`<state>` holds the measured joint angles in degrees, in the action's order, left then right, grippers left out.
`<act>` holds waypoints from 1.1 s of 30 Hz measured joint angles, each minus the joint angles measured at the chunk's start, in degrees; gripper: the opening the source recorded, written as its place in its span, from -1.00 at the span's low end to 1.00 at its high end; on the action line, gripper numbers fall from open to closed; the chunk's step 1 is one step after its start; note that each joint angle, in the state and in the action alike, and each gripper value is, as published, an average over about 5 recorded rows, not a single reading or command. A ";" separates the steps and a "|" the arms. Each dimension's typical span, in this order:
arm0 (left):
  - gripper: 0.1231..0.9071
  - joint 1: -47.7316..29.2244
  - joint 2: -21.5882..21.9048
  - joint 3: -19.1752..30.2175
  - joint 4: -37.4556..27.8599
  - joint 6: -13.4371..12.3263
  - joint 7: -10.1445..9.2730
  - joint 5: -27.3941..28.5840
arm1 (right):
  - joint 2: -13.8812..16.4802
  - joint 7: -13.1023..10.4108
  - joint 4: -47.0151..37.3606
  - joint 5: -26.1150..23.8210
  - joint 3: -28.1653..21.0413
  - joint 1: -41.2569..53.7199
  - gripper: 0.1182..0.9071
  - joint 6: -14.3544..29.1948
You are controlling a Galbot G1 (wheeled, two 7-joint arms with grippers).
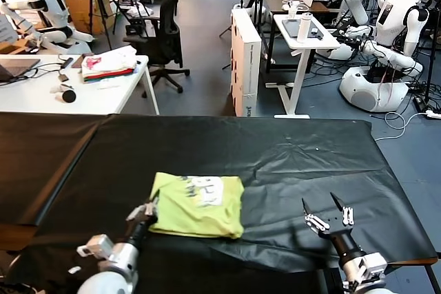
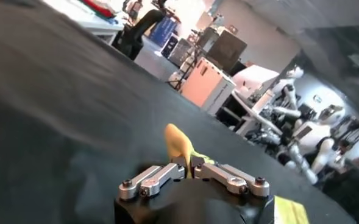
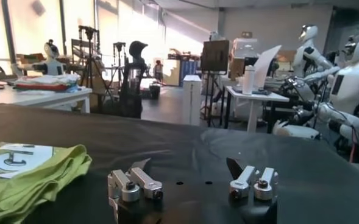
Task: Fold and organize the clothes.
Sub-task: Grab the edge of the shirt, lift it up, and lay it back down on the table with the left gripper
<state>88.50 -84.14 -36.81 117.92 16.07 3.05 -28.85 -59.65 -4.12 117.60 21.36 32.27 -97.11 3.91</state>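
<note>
T-shirt (image 1: 198,204), yellow-green and already folded into a thick rectangle with its pale printed graphic facing up, lay on the black table cover (image 1: 275,163) just ahead of my left gripper (image 1: 146,211) and well off to the left of my right gripper (image 1: 328,215). My left gripper was clenched on the shirt's near left edge, its fingers pressed together with a small peak of yellow-green cloth (image 2: 178,143) standing up between the tips, as my left wrist camera showed. The rest of the shirt spread away from that gripper toward the middle of the table.

My right gripper hovered well above bare black cover, its two fingers spread wide and gripping nothing. From its wrist camera the folded shirt (image 3: 27,173) lay apart from it, layered edges turned toward the fingers (image 3: 136,182), with open black cover between.

Beyond the far edge of the cover, well past both grippers, a white desk (image 1: 76,87) held a stack of white, pink and red folded clothes (image 1: 109,65), a black office chair (image 1: 165,39) stood beside it, and white robots (image 1: 386,39) stood farther back.
</note>
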 joint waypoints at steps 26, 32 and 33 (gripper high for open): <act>-0.84 -2.81 8.16 -3.05 11.62 8.80 -7.50 -0.68 | -2.69 -0.08 -0.81 -1.72 -1.37 -0.05 1.00 0.10; -0.84 -6.62 -1.27 9.87 5.68 8.20 -6.77 0.31 | -3.55 0.37 0.20 -2.38 -1.46 -1.30 1.00 -0.05; -0.84 -7.26 -2.72 11.58 4.09 7.88 -6.67 0.92 | -3.54 0.66 0.44 -2.24 -1.61 -1.35 1.00 -0.12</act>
<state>81.25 -86.86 -25.22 122.01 23.95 -3.62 -27.93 -63.19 -3.45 118.03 19.12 30.66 -98.46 3.79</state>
